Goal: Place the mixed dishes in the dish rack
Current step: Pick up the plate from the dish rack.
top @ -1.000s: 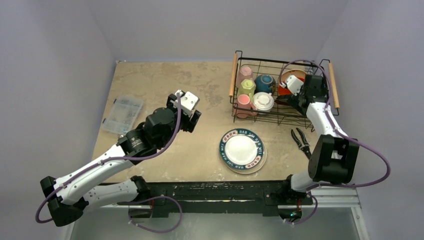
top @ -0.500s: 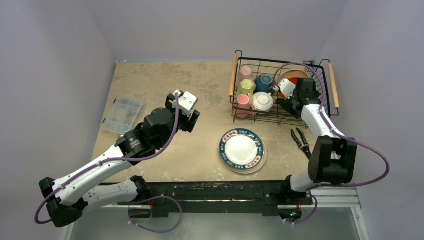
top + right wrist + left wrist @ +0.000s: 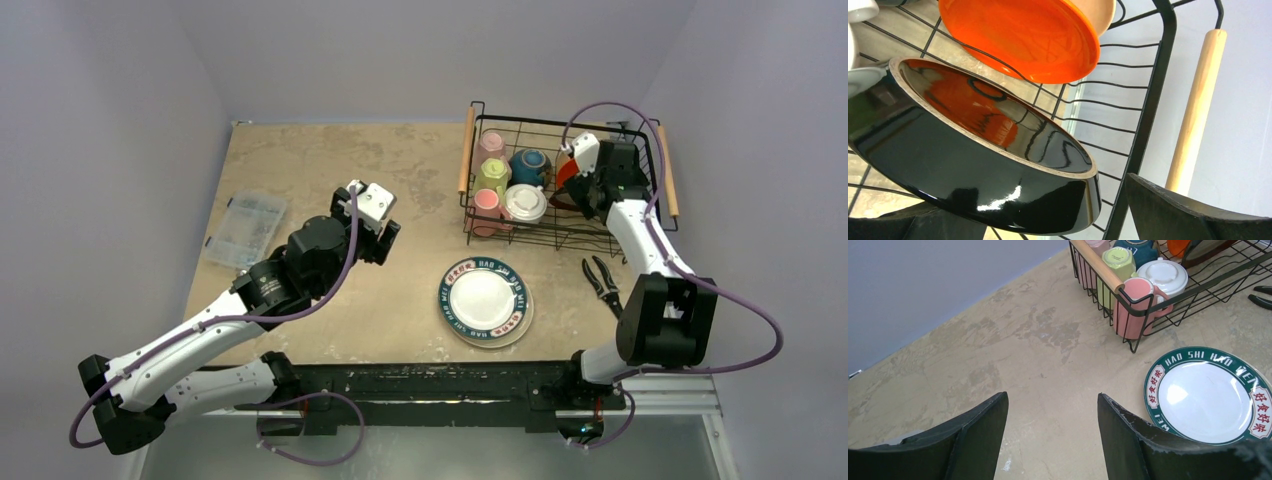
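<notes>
Black wire dish rack (image 3: 545, 237) with two light wooden bar handles, at the far right of the tan counter (image 3: 330, 160); landmark for every entry below.

Inside the rack, left end, in a row from far to near:
- pale pink mug (image 3: 490, 146)
- yellow-green mug (image 3: 492, 174)
- salmon mug (image 3: 486, 203)

Inside the rack, middle:
- teal bowl (image 3: 530, 165), far side
- white mug (image 3: 526, 203), near side, just beside the salmon mug

Inside the rack, right end:
- red-orange plate (image 3: 1018, 35), propped at a tilt over the wires
- black glossy dish (image 3: 973, 150) with a pale bare rim, tilted just in front of the red-orange plate, orange mirrored in its glaze

Outside the rack:
- green-rimmed white plate (image 3: 485, 300), lettered border, flat on the counter just in front of the rack
- black pliers (image 3: 602, 283), on the counter by the rack's near right corner
- clear plastic box (image 3: 245, 228), well to the rack's left, at the counter's left edge

Grippers:
- left gripper (image 3: 1051, 405), over bare counter left of the rack; fingers spread wide, nothing between
- right gripper (image 3: 1038, 200), inside the rack's right end beside the right handle; fingers spread wide around the black glossy dish, one finger clearly apart from it, contact at the other not discernible
</notes>
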You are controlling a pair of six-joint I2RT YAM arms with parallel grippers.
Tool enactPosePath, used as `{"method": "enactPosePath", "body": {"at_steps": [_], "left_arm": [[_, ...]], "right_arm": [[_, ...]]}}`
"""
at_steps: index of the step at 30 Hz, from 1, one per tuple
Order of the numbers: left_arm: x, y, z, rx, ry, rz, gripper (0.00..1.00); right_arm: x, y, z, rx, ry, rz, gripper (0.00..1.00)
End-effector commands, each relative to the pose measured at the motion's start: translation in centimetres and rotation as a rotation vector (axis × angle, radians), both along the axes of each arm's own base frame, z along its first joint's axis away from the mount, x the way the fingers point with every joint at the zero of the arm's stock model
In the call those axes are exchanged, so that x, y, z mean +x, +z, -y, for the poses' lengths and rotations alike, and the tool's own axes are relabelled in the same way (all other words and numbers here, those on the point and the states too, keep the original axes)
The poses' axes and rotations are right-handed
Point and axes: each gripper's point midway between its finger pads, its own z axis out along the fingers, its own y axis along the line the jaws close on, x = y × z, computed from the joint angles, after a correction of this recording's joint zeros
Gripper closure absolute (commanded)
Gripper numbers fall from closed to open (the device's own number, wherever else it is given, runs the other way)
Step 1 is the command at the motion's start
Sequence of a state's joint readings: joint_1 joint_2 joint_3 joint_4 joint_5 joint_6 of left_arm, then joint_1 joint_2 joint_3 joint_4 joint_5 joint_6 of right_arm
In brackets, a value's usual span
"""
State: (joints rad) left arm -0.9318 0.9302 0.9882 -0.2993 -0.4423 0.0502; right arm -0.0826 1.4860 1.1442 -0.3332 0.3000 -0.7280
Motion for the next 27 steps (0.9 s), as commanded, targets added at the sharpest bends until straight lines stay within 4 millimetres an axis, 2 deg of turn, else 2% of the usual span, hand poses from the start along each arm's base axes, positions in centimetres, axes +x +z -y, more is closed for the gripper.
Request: {"method": "enactPosePath", "body": {"at_steps": [1, 5, 9, 13, 18, 23, 27], "left_arm": [[0.2, 1.4, 0.0, -0.023, 0.003, 0.048, 0.35], [0.2, 1.3, 0.0, -0.021, 0.005, 0.047, 0.35], [0.3, 1.3, 0.1, -0.021, 0.003, 0.048, 0.35], [0.3, 1.3, 0.1, -0.023, 0.003, 0.047, 0.35], [0.3, 1.3, 0.1, -0.024, 0.005, 0.045, 0.34], [0.3, 1.3, 0.0, -0.021, 0.007, 0.049, 0.34], [0.4, 1.3, -0.1, -0.017, 0.014, 0.052, 0.34]], "right_arm": [[1.0, 1.7, -0.1, 0.082, -0.090, 0.115, 0.01], [0.7, 1.1, -0.6, 0.183, -0.177, 0.166, 0.01], [0.1, 1.8, 0.3, 0.256, -0.371, 0.249, 0.01], [0.0, 2.4, -1.4, 0.389, -0.369, 0.286, 0.01], [-0.1, 0.5, -4.0, 0.558, -0.367, 0.254, 0.01], [0.4, -0.5, -4.9, 0.696, -0.466, 0.301, 0.01], [0.0, -0.8, -4.3, 0.736, -0.620, 0.333, 0.01]]}}
